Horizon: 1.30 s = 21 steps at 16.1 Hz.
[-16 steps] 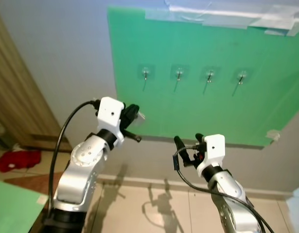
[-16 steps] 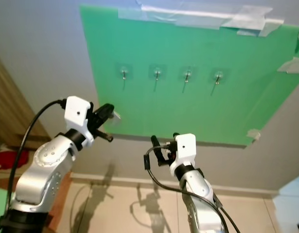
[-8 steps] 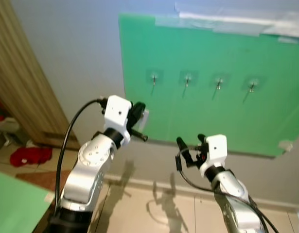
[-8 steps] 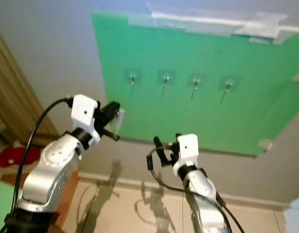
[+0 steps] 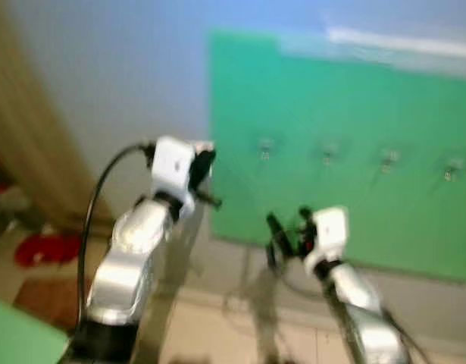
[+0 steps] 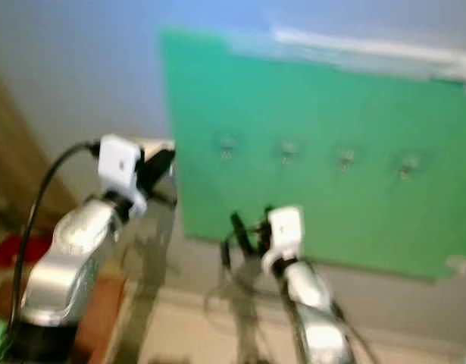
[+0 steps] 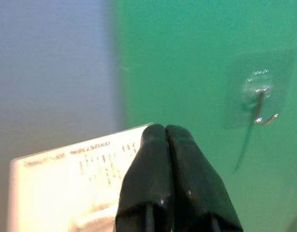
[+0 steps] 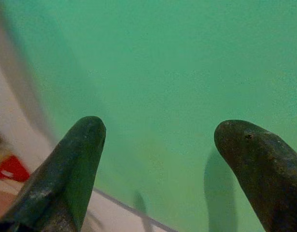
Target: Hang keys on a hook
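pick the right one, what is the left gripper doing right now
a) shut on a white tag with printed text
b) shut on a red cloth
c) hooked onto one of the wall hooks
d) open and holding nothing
a: in the left wrist view the left gripper has its two black fingers pressed together on a white tag with printed text, while the metal hook on the green board is apart from it.

Green board [image 5: 354,98], black fingers [image 7: 167,193], white printed tag [image 7: 66,183].

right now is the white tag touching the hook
Apart. The left wrist view shows bare green board between the white tag, clamped in the left gripper, and the hook.
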Available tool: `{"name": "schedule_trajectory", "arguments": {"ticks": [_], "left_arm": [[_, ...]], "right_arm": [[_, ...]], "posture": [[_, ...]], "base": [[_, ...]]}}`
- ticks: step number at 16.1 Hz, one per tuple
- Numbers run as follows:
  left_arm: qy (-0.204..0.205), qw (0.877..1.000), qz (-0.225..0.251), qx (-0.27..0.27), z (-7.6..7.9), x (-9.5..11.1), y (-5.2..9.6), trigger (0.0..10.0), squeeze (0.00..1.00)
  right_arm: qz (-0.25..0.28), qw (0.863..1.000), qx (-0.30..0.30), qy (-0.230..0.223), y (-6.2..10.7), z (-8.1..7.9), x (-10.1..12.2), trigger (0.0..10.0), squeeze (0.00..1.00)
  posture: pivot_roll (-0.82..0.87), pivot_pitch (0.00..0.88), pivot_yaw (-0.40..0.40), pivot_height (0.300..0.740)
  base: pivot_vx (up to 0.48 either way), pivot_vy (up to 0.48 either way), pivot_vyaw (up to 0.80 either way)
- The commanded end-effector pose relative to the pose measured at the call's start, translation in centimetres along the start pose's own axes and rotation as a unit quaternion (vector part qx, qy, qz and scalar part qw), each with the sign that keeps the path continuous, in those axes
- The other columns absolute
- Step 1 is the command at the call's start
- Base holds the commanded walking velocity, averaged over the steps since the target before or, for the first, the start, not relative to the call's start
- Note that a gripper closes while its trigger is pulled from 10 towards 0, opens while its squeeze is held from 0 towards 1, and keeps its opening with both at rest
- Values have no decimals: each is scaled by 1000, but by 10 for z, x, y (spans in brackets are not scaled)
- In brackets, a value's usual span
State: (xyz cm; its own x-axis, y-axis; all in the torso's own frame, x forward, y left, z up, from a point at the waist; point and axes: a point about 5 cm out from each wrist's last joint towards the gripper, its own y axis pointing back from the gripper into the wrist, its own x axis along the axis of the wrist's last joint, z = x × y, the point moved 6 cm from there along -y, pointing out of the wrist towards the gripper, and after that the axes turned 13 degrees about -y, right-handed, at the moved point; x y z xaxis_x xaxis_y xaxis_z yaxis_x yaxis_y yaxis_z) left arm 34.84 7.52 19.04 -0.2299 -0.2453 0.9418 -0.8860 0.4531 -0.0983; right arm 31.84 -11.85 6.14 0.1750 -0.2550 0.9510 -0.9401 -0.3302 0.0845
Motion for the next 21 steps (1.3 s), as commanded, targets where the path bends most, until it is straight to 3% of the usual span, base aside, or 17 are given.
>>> {"name": "schedule_trajectory", "arguments": {"ticks": [1,5,8,13,21], "left_arm": [[-12,1000,7,7,-7,7,2,10000,0],[-20,999,20,-23,-3,23,-8,10000,0],[-31,999,23,-36,-1,27,-18,10000,0],[-30,999,13,-37,0,24,-18,10000,0],[-42,998,-4,-41,-3,16,-19,10000,0]], "right_arm": [[4,1000,7,-6,-1,-4,0,10000,0],[1,1000,9,-13,0,-5,-3,10000,0],[1,1000,11,-14,0,-6,-5,10000,0],[8,1000,5,-14,3,-5,-5,10000,0],[8,1000,9,-19,2,-10,-5,10000,0]], "posture": [[-44,0,41,708],[-47,0,45,703],[-56,0,56,674],[-65,0,65,615],[-52,0,72,615]], "base": [[0,0,0],[0,0,0],[0,0,0],[0,0,0],[0,0,0]]}}
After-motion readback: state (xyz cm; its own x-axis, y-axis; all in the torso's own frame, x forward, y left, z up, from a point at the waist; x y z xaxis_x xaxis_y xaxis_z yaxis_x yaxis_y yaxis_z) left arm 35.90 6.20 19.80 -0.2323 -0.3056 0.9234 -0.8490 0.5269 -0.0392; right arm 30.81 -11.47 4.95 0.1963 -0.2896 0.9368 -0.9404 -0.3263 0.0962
